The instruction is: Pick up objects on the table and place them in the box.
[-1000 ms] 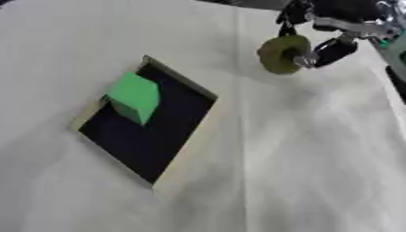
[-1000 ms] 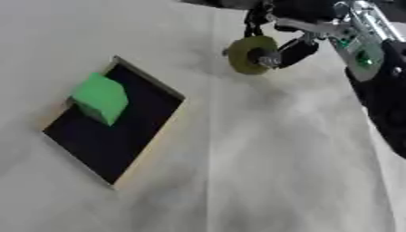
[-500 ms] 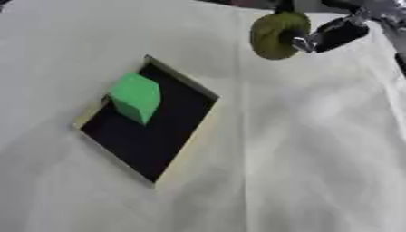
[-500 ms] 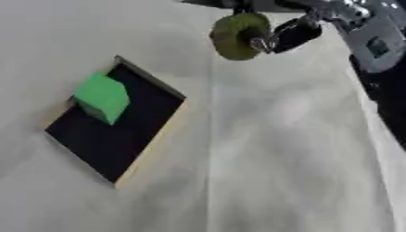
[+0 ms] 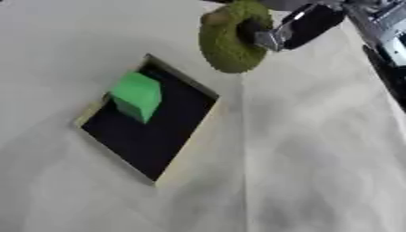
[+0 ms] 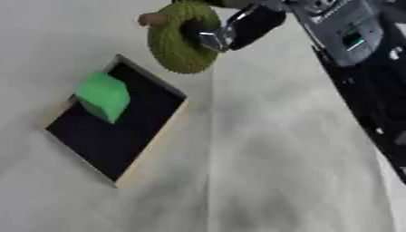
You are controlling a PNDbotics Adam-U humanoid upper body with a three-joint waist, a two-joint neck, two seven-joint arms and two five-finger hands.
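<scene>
1. Right hand point(image 5: 305, 27) reaching in from the upper right, fingers point(image 6: 238, 28) closed on an olive-green fuzzy fruit point(image 5: 230, 38), pinching it.
2. Fruit held off the table point(image 5: 317, 149), hanging just left of and below the fingertips.
3. Box point(image 5: 189, 149), shallow with a black floor and pale rim, lying down and left of the fingers, near corner close under the fruit.
4. Green block point(image 5: 136, 96) inside the box, at its upper-left end, farther from the fingers than the fruit.
</scene>
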